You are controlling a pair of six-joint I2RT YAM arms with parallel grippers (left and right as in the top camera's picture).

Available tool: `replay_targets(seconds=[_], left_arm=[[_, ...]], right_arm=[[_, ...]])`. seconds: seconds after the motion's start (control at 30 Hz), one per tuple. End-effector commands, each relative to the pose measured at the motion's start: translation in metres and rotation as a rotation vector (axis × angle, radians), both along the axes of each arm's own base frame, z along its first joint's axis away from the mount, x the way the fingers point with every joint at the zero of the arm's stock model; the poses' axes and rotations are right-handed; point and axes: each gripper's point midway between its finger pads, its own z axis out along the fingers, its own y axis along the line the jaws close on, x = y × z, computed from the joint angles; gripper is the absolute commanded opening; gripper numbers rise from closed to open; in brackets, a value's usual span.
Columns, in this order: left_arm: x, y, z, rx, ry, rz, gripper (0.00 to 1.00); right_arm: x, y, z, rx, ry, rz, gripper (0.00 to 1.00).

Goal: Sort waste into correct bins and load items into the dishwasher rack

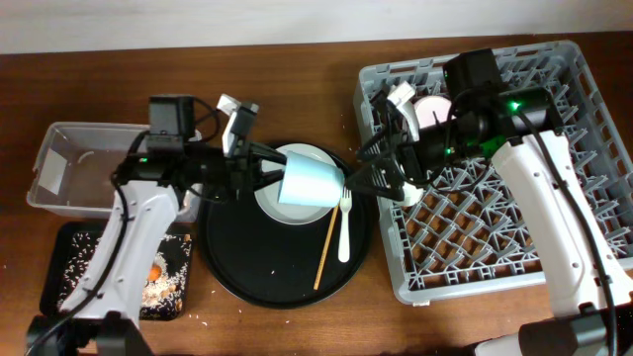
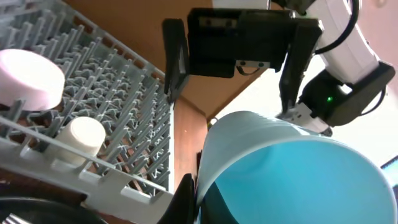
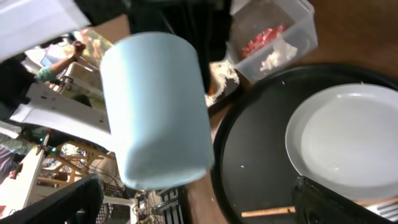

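My left gripper [image 1: 265,178] is shut on the rim of the light blue cup [image 1: 310,183] and holds it on its side above the pale plate [image 1: 297,158]. The cup fills the lower right of the left wrist view [image 2: 292,168] and shows in the right wrist view [image 3: 155,106]. My right gripper [image 1: 368,180] is open, facing the cup's base and apart from it; its open fingers also show in the left wrist view [image 2: 231,93]. A white fork [image 1: 345,222] and a wooden chopstick [image 1: 323,247] lie on the round tray. The grey rack [image 1: 514,237] holds a cream cup [image 1: 404,99] and a pale pink bowl [image 1: 432,111].
The large round black tray [image 1: 237,267] lies between the arms. The clear tub [image 1: 74,168] at the left holds the red wrapper [image 3: 264,40] and white tissue [image 3: 277,56]. The shallow black tray [image 1: 74,267] holds rice and an orange carrot [image 1: 155,272].
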Motion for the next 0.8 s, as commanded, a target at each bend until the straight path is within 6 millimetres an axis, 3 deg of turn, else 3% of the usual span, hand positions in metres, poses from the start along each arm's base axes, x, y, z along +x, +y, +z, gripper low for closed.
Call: replay_targets(seconds=[0.0,0.13,0.3,0.4,0.63,0.7,0.77], left_arm=[[-0.003,-0.002,0.007,-0.046,-0.062,-0.043,0.00],[-0.003,-0.003,0.007,-0.046,-0.065,-0.042,0.00],[-0.003,-0.002,0.007,-0.046,-0.070,-0.041,0.00],[-0.003,-0.002,0.007,-0.046,-0.070,-0.041,0.00],[-0.002,-0.002,0.007,-0.044,-0.068,-0.040,0.00],[0.000,-0.002,-0.007,0.019,0.001,0.004,0.05],[0.004,0.003,-0.041,0.189,0.134,0.098,0.05]], right_arm=[[-0.017,0.022,0.007,0.049,-0.045,0.100,0.99],[-0.030,0.040,0.006,0.049,-0.069,0.165,0.99],[-0.032,0.042,0.004,0.049,-0.063,0.172,0.81],[-0.038,0.049,-0.003,0.046,-0.052,0.199,0.80],[-0.035,0.050,-0.003,0.055,-0.073,0.199,0.54],[-0.031,0.051,0.006,0.102,-0.101,0.201,0.52],[-0.020,0.046,0.009,0.118,-0.106,0.167,0.49]])
